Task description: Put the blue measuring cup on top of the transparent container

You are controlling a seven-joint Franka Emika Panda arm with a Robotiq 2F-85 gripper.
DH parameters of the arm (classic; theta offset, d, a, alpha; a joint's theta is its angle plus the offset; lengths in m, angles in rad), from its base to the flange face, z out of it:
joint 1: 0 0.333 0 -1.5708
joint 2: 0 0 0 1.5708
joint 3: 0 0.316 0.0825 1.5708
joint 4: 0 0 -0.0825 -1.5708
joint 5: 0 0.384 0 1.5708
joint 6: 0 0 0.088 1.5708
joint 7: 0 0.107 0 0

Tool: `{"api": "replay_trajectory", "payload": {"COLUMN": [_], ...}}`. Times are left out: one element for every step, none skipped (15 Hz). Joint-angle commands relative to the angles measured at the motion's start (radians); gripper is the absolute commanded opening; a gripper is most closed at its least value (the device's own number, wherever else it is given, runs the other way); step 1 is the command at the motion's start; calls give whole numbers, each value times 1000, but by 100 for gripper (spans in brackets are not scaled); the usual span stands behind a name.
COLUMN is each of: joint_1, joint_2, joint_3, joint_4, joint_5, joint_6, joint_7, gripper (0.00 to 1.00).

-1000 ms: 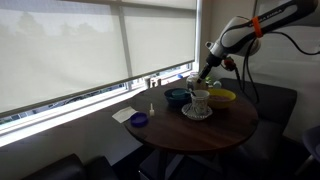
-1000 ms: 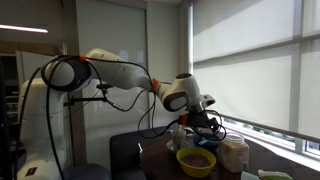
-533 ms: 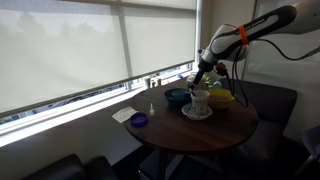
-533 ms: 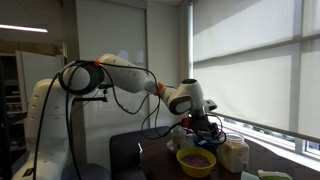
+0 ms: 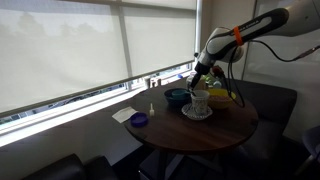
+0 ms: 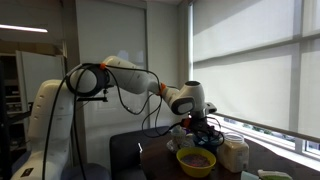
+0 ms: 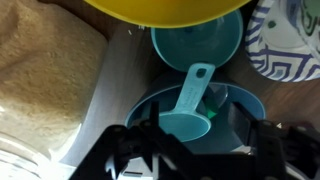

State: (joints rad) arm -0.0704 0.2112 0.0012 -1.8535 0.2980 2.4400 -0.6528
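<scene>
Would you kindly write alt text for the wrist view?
A teal-blue measuring cup lies in a dark blue bowl, handle pointing away, just ahead of the open gripper. Beyond sit a round teal vessel, a yellow bowl and a patterned saucer.

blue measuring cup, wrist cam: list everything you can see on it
The blue measuring cup is teal and smooth, apparently plastic: a small rounded scoop with a flat handle widening slightly to its tip, where there seems to be a small hole. It lies inside the dark blue bowl, with the handle tip reaching past the bowl's rim toward a larger teal cup. The open hand has a finger on each side, with no visible contact. Whether its mouth faces up is unclear.
</scene>
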Motion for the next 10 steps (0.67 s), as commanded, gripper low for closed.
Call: {"api": "replay_trajectory", "payload": {"joint_1": [-25, -27, -31, -33, -36, -39, -42, -44, -46, -47], "joint_2": [36, 41, 47, 53, 58, 64, 69, 73, 78, 81], "joint_3": [32, 35, 41, 44, 47, 51, 55, 57, 60, 62], "joint_4": [36, 36, 37, 37, 38, 41, 43, 45, 48, 50], "joint_5": [43, 50, 59, 65, 69, 71, 74, 74, 75, 74], "joint_6": [-4, 1, 4, 6, 8, 9, 12, 13, 13, 13], "joint_7": [-6, -8, -12, -13, -14, -15, -15, -14, -14, -13], "gripper": [66, 64, 57, 53, 53, 48, 52, 49, 45, 26]}}
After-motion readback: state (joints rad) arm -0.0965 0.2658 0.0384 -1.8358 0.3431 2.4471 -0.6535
